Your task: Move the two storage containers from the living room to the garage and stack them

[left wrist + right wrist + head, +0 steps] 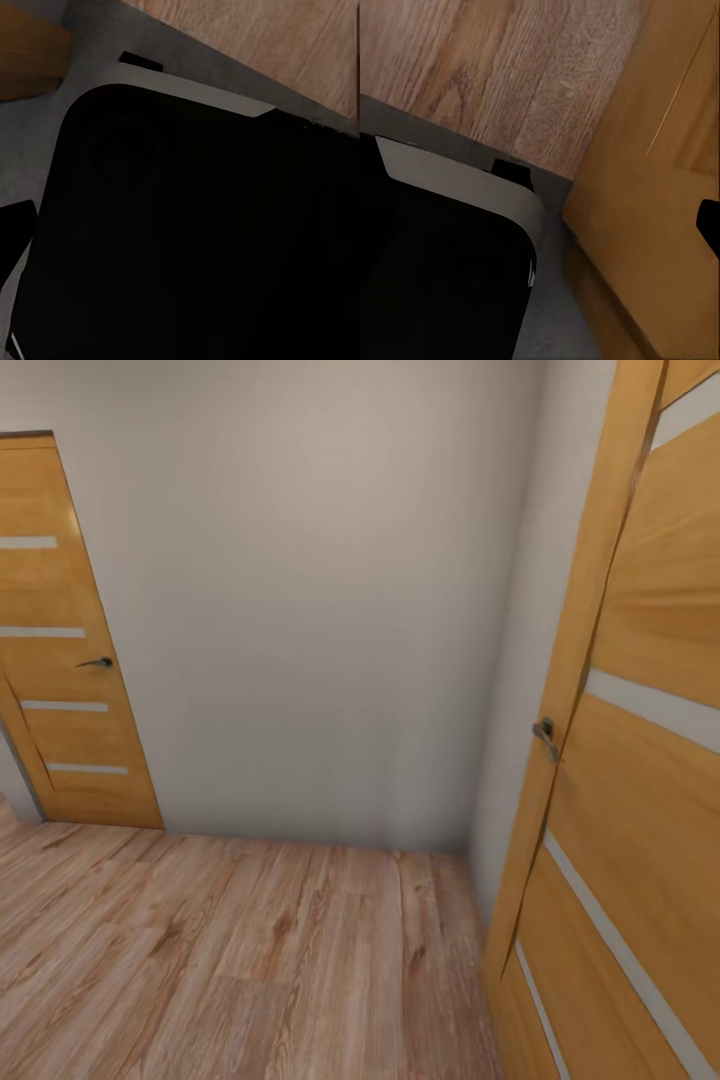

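The two orange-red storage containers are out of view, and so is the garage. I face a pale grey wall (320,610) in a corner with light wood plank flooring (230,960). Both wrist views look down on my own black base (195,240) (435,277) with its pale rim. A small dark tip at the edge of each wrist view may be a finger; the jaws' state cannot be read.
A shut wooden door (70,660) stands in the wall at the left. An open wooden door leaf (640,760) with a metal handle (545,738) stands close on my right, beside my base in the right wrist view (660,187). Plank floor lies ahead.
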`<state>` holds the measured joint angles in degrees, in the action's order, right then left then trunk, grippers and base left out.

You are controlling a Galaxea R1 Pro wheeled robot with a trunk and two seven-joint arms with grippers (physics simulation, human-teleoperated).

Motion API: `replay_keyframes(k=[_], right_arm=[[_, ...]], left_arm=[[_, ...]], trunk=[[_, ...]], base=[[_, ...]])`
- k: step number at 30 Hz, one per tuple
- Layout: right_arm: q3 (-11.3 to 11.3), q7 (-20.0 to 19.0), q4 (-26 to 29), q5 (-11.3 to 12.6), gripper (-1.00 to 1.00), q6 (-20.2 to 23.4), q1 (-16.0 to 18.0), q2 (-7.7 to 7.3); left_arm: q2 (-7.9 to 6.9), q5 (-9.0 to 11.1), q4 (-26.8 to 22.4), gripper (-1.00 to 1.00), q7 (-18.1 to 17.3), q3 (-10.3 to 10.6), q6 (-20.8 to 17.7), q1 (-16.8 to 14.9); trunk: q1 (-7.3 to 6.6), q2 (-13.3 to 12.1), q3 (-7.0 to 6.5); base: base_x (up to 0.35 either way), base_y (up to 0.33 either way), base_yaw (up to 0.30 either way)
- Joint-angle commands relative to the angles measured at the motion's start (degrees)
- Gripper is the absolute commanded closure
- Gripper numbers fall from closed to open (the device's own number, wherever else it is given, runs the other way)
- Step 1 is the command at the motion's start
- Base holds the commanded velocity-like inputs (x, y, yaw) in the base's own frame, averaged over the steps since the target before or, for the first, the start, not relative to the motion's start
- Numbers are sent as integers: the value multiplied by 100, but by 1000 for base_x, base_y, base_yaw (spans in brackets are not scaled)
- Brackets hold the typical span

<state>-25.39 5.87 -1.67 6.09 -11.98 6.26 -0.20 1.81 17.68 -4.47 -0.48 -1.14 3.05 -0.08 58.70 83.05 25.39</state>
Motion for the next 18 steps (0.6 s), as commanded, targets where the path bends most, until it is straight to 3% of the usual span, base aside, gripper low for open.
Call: replay_keyframes(k=[1,18], right_arm=[[-51,2,-18,59,-100,-34,6,3],[-45,2,-18,59,-100,-41,6,3]], left_arm=[[1,25,-1,-100,-5,-9,12,-1],[-5,28,-1,-100,-5,-8,11,-1]], trunk=[[3,3,5],[3,3,5]], base=[[318,0,0],[319,0,0]])
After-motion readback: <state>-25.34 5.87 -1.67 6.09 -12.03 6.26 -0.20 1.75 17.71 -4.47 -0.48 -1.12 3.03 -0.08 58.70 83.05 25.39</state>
